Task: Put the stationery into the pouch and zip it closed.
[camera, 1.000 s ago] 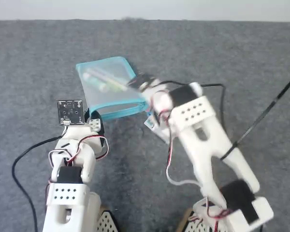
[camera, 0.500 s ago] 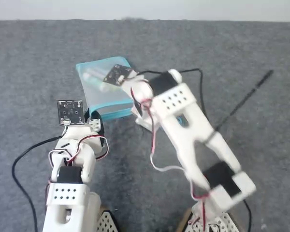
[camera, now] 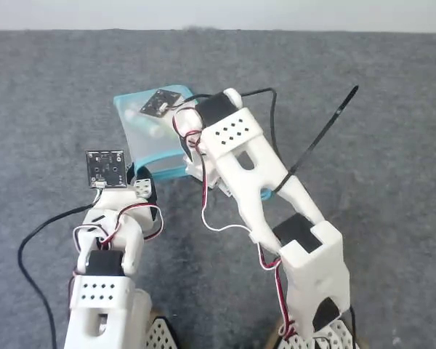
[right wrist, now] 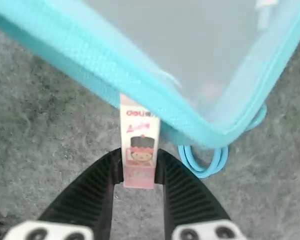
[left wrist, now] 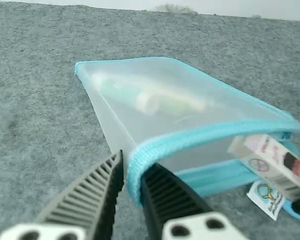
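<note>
Left arm: the left arm [camera: 109, 247] stands at the near left of the counter, reaching forward, with its wrist bent down over the pouch's near left corner.
Left tool: the left tool [left wrist: 132, 167] is clamped on the pouch's teal edge at that corner, one finger on each side of the band.
Right arm: the right arm [camera: 254, 167] rises from the near right and stretches diagonally forward and left. Its wrist hangs over the pouch's near right part, and a black tie [camera: 327, 131] sticks out from its side.
Right tool: the right tool [right wrist: 138, 160] pinches a small pink and white eraser between its two black fingers. The tag hangs from the pouch's teal edge.
Pouch: the pouch [left wrist: 180, 110] is translucent with teal trim and lies on the counter ahead of both arms. Its near edge is lifted where the left tool holds it.
Stationery: the stationery [left wrist: 145, 97] shows as pale green and white sticks through the pouch's wall, lying toward its far side.
Loop: a teal loop [right wrist: 205, 160] dangles from the pouch's corner, just beside the tag and the right tool's finger.
Counter: the counter [camera: 363, 65] is covered in grey, carpet-like fabric.
Room: a pale wall [camera: 218, 14] runs along the counter's far edge.
Cable: a black cable [camera: 29, 247] curves over the counter by the left arm.
</note>
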